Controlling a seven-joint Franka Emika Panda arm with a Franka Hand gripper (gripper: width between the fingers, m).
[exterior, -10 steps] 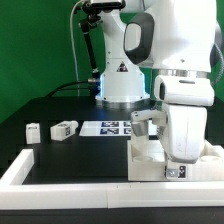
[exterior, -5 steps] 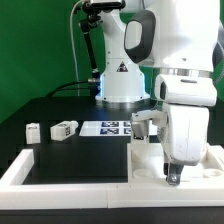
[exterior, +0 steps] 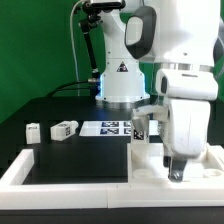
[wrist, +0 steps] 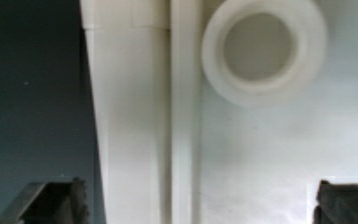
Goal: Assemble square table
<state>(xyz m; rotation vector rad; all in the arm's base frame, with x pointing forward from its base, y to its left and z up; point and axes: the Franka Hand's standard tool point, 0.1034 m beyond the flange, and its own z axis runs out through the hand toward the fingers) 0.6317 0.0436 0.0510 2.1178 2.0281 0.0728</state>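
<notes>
Lying at the exterior view's right, against the front border rail, the square table top is a white plastic tray with a raised rim. The wrist view shows this rim as a pale upright band beside the front rail. A round corner socket is sunk into the tray floor just inside the rim. The first leg and the second leg, both short, white and tagged, lie near each other at the exterior view's left, well apart from the top. The marker board lies flat between them and the arm.

The end effector hangs over the tray with its jaws spread wide. In the wrist view its dark fingertips sit at opposite edges of the frame, with nothing held between them. The arm's white housing hides most of the middle of the top in the exterior view, and the top's far-right portion is cut off by the frame edge. Whether the fingertips touch the tray floor cannot be told. The wrist picture is soft, so no tag detail can be read there.

The side border rail and the front rail bound the surface, which lies bare between the legs and the top.
</notes>
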